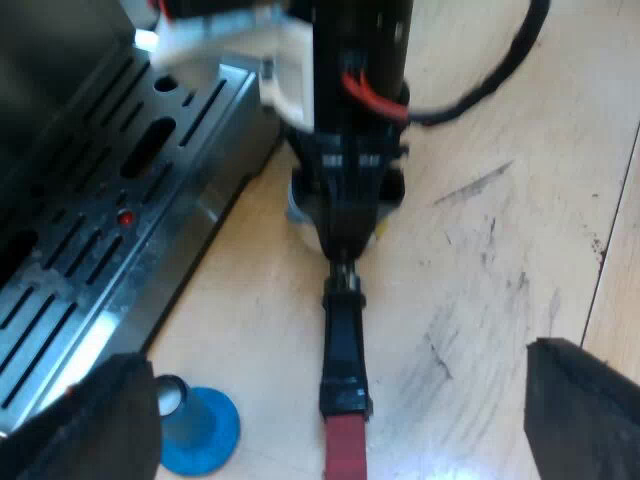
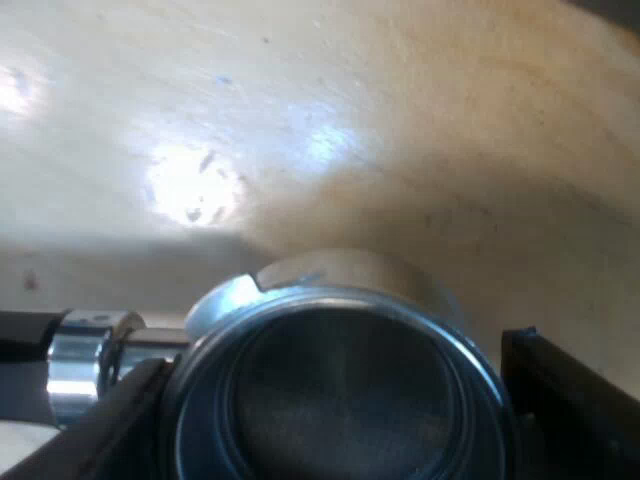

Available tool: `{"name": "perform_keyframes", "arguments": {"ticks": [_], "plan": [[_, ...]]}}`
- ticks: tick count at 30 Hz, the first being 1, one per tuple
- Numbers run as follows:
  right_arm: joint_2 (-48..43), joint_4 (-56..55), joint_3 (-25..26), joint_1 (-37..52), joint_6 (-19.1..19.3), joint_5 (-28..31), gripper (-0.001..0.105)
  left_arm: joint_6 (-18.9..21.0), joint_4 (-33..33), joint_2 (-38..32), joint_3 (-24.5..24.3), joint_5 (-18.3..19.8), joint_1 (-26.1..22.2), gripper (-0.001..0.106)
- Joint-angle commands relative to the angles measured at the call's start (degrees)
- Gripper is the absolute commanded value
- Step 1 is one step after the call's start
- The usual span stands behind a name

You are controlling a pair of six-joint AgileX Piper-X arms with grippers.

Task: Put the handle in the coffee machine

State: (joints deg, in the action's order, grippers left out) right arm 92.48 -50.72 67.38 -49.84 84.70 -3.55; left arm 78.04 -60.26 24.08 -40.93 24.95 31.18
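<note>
Beside the tray edge (image 1: 212, 195), right jaws clasp the holder (image 2: 340, 400).

The holder (image 1: 343, 330) lies along the worktop (image 1: 500, 200) just beside the drip tray (image 1: 90, 260) at the espresso machine (image 1: 40, 90)'s front, basket end nearest the tray's corner, handle pointing away. The tamper (image 1: 200, 425) stands on the worktop near the tray's edge, beside the handle's end but apart from it. The right end effector (image 2: 332, 360) sits over the basket, a finger against each side. The left end effector (image 1: 335, 400) is above the handle's end, fingers spread wide of it.
</note>
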Motion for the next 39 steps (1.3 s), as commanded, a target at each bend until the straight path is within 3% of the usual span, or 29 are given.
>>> {"name": "perform_keyframes", "arguments": {"ticks": [1,9,13,19,25,30,39], "plan": [[-3.3,-1.5,0.5,0.3,-0.8,-0.6,0.000,0.5,0.1,-0.2,0.5,-0.2,-0.1,0.075],[-9.4,-3.4,0.5,0.3,-2.7,-2.7,0.000,-1.3,0.1,-0.2,2.3,3.7,-0.1,0.075],[-11.3,-4.8,0.6,0.3,-3.6,-3.2,0.000,-7.1,0.1,-0.2,4.0,4.4,-0.1,0.075],[-13.3,-7.4,1.6,0.3,-3.8,-3.2,0.000,-12.7,0.4,-0.1,6.8,4.4,-0.1,0.075],[-13.3,-10.2,4.5,0.3,-3.8,-3.2,0.000,-13.2,2.3,-0.1,8.3,4.4,-0.1,0.075],[-13.3,-11.5,7.3,0.3,-3.8,-3.2,0.000,-13.2,3.3,4.7,8.8,4.9,-0.1,0.075],[-13.3,-12.2,7.8,0.3,-3.8,-4.5,0.000,-13.2,9.7,14.4,8.8,5.3,-0.1,0.075]]}}
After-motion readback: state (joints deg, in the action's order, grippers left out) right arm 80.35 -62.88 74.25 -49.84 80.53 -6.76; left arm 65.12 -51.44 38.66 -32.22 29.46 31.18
